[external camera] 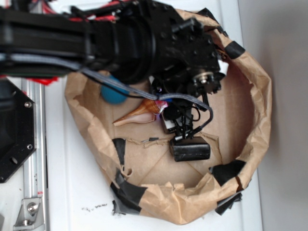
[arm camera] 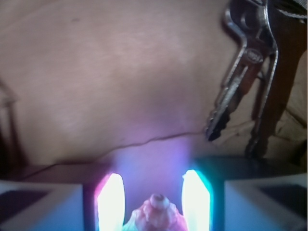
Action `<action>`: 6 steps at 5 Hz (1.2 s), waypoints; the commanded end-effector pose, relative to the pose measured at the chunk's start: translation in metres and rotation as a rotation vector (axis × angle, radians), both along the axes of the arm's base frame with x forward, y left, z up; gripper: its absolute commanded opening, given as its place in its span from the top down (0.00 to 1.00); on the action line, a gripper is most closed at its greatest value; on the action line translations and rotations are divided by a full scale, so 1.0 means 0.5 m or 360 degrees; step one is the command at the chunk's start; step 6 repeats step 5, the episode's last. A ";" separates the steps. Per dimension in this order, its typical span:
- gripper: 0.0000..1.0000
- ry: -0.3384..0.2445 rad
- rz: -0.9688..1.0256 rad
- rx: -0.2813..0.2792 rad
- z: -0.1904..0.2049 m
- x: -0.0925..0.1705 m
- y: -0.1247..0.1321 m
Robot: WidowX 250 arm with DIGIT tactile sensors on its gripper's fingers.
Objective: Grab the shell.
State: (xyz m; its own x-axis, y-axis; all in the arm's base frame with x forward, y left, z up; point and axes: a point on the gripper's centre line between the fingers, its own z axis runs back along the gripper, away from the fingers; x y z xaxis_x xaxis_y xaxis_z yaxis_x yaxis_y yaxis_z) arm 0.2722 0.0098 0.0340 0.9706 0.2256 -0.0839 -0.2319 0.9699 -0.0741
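The shell (external camera: 138,115) lies on the brown paper, orange-brown and cream, its pale point toward the left. Its knobbly wide end (arm camera: 155,214) sits between my two glowing fingers (arm camera: 110,202) in the wrist view and meets both of them at the frame's bottom edge. My gripper (arm camera: 153,179) is closed in on that wide end. Seen from outside, the gripper (external camera: 162,105) hangs under the black arm, which hides the fingertips and the shell's wide end.
A teal ball (external camera: 114,95) rests just left of the arm, close to the shell. A bunch of metal keys (arm camera: 240,72) lies ahead to the right. Crumpled brown paper walls (external camera: 257,96) with black tape ring the work area. A black block (external camera: 190,148) hangs below the gripper.
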 end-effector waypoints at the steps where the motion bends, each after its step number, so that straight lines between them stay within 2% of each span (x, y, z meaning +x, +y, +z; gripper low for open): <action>1: 1.00 -0.0275 0.0037 0.0016 0.131 0.023 0.021; 2: 1.00 -0.0321 -0.0008 0.0041 0.149 0.014 0.022; 3: 1.00 -0.0388 -0.0128 0.0172 0.209 -0.003 0.010; 4: 1.00 -0.0383 -0.0123 0.0172 0.249 -0.007 0.004; 5: 1.00 -0.0340 -0.0107 0.0195 0.245 -0.001 -0.004; 6: 1.00 -0.0340 -0.0107 0.0195 0.245 -0.001 -0.004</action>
